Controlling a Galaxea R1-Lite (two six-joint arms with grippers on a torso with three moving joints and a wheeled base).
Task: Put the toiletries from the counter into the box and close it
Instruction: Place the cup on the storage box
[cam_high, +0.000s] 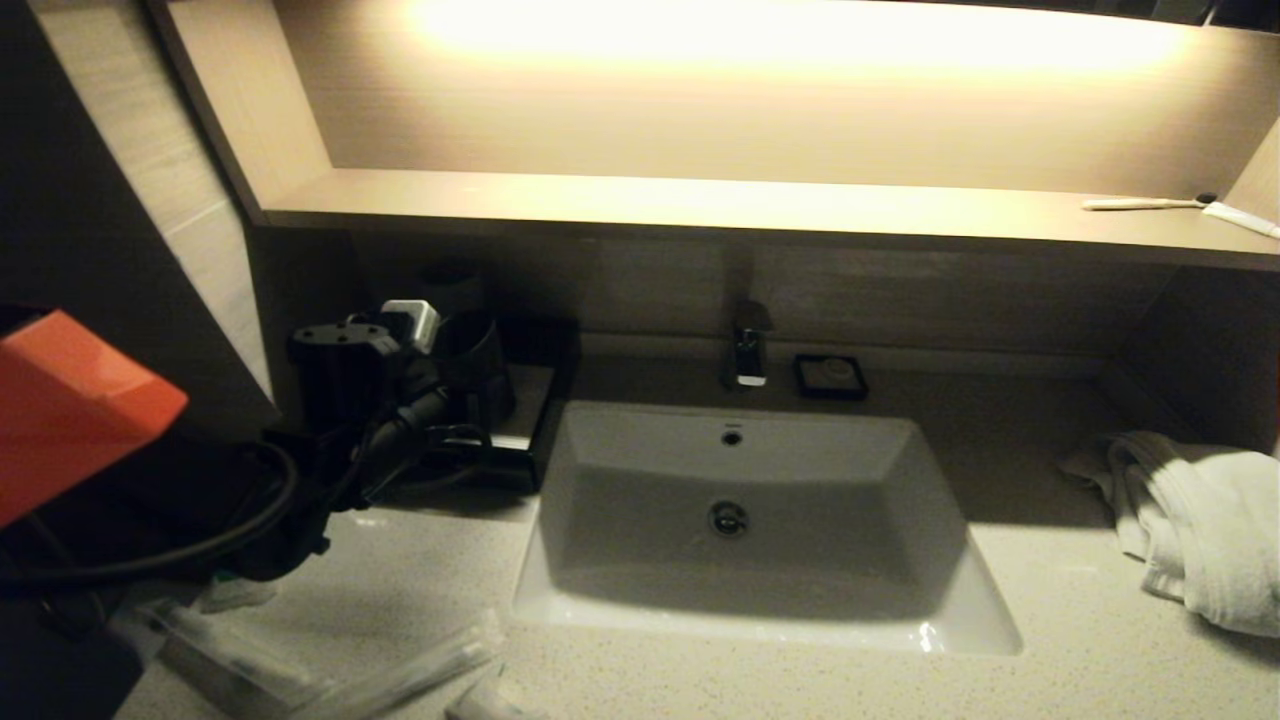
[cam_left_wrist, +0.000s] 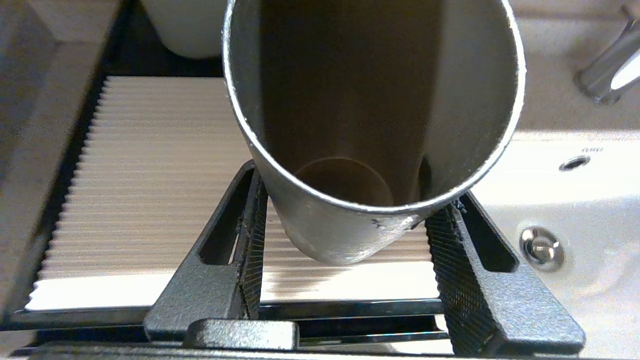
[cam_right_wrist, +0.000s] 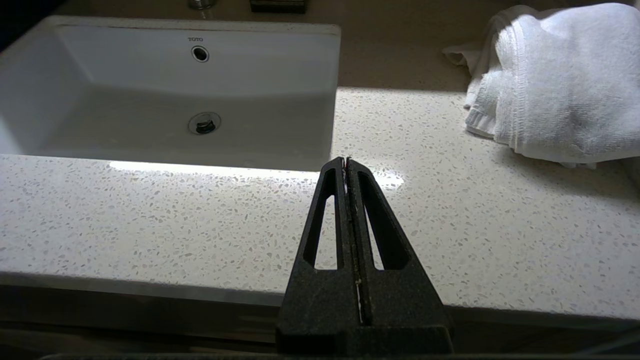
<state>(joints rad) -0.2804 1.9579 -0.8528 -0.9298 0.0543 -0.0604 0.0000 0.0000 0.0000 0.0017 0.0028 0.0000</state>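
Left hand (cam_left_wrist: 345, 240) clasps a dark round cup (cam_left_wrist: 372, 110) over the black box (cam_left_wrist: 150, 175), on the tabletop (cam_high: 1000, 690) left of the basin (cam_high: 760, 520). Wrapped toiletries (cam_high: 400, 680) lie at the near edge. Right hand (cam_right_wrist: 346, 165), fingers pressed together, is parked. Step, as judged: clearing the box top; next, setting the cup aside.

Head view high above basin (cam_high: 740, 520); wrist views close, sharing it.
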